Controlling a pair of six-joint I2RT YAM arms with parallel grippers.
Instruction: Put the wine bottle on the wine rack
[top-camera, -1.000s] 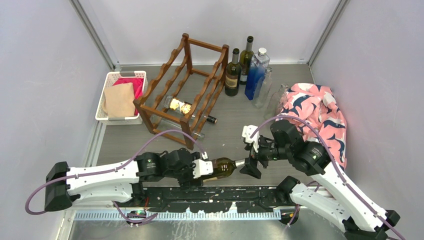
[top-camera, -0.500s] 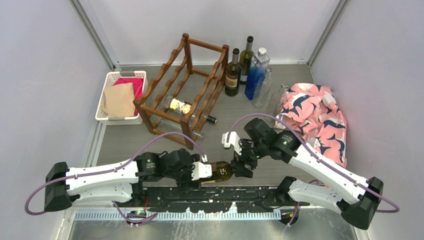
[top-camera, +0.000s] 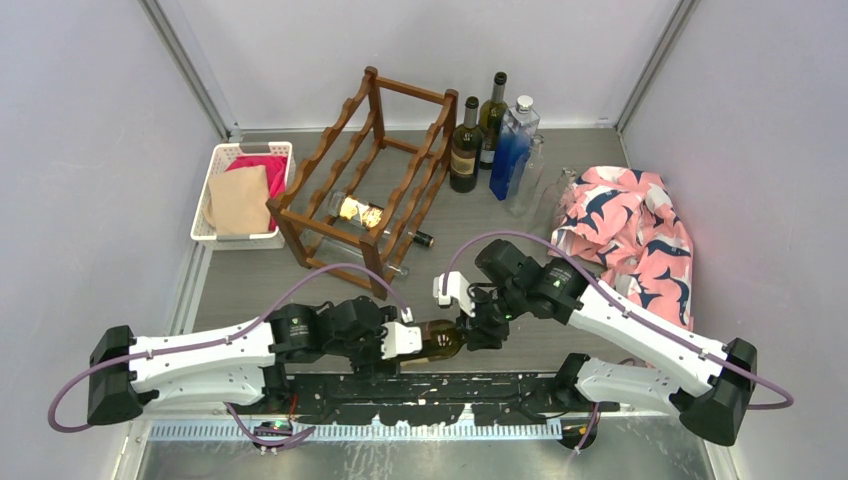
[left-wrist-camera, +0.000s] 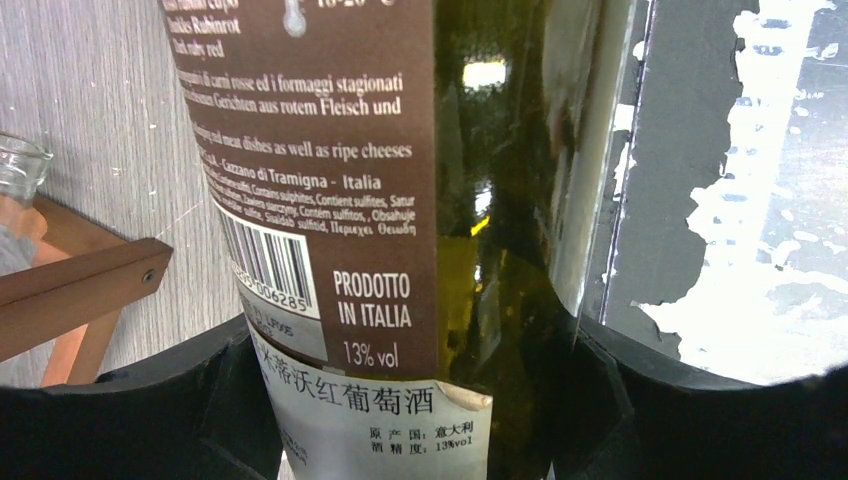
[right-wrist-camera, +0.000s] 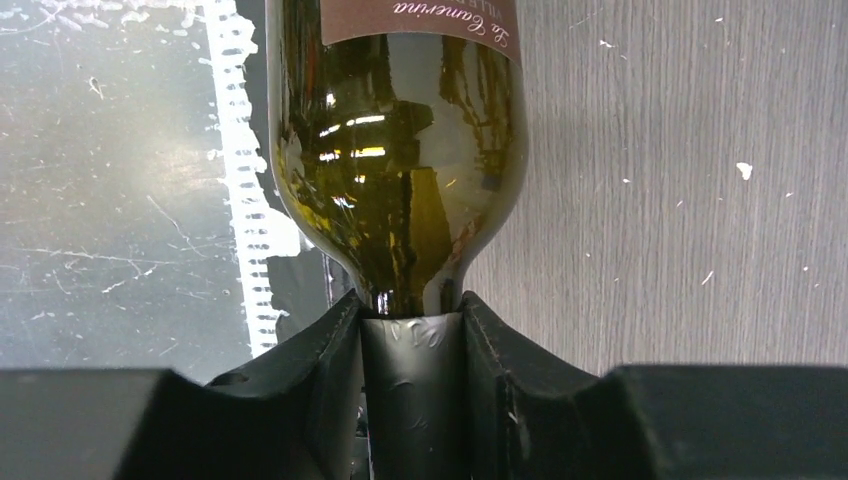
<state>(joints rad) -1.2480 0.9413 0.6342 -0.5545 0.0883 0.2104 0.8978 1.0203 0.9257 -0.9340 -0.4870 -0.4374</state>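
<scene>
Bottle (top-camera: 441, 340): lying level near the worktop's (top-camera: 250, 285) near edge, between both grippers, well apart from the rack (top-camera: 372, 165).
Left gripper (top-camera: 403, 338): gripping the bottle's labelled body, a finger (left-wrist-camera: 150, 420) pressing on each side.
Right gripper (right-wrist-camera: 410, 320): pinching the foil-covered neck, jaws narrow.
Rack: standing at the back left, a second bottle (top-camera: 375, 222) lying across its lower rails.
</scene>
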